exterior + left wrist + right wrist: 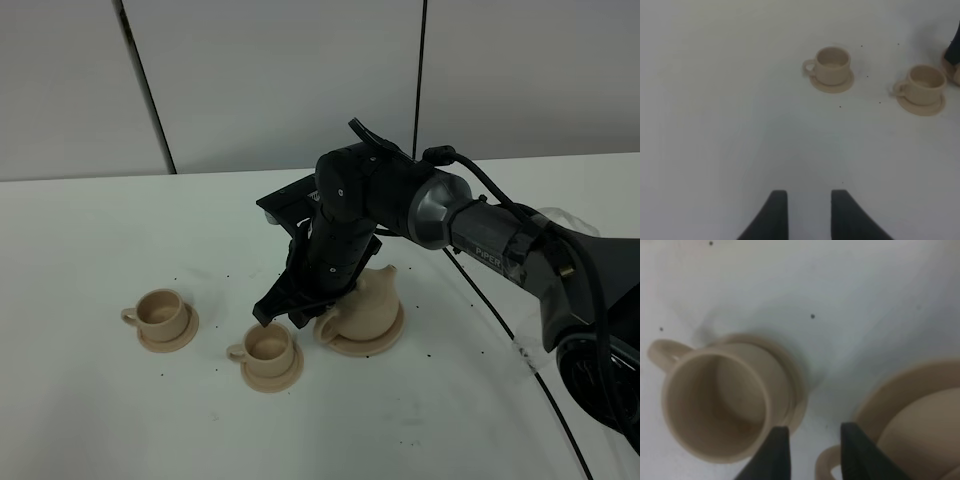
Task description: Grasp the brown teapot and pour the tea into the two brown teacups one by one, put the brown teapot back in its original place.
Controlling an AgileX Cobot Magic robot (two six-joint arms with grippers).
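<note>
Tan teapot (374, 302), tan teacups (160, 313); white table (90, 410), dark specks.

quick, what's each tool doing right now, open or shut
Left tool: open, holding nothing.
Right tool: open, by the teapot handle, not gripping it.

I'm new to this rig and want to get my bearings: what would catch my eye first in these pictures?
The black right arm dominates the scene. It is bent down over the brown teapot on its wide saucer mid-table, with its open pincer at the pot's handle side. To the left stand two matching cups on small saucers, the nearer teacup close to the teapot and the farther teacup off by itself.
</note>
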